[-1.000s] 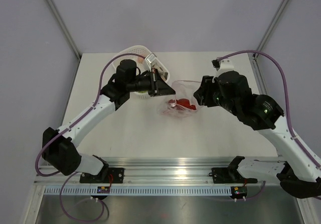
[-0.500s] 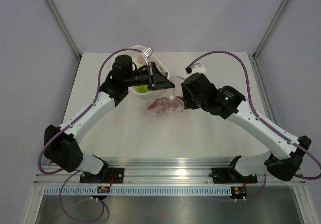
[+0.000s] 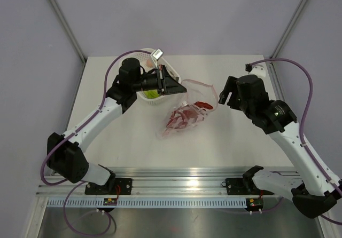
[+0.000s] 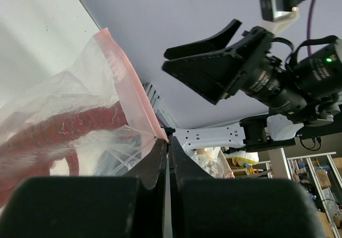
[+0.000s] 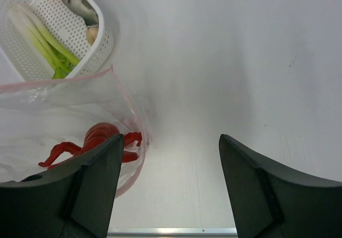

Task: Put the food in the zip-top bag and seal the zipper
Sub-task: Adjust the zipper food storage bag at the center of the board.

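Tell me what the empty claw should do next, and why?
Probably swing the right claw over to the bag's free edge and grip it. It is open and empty, the left claw pinches the edge of the bag, and only the red lobster shows inside.

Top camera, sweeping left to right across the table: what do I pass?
white basket → clear bag → right arm's fingers. The left arm's fingers overlap both basket and bag, so they are left out.
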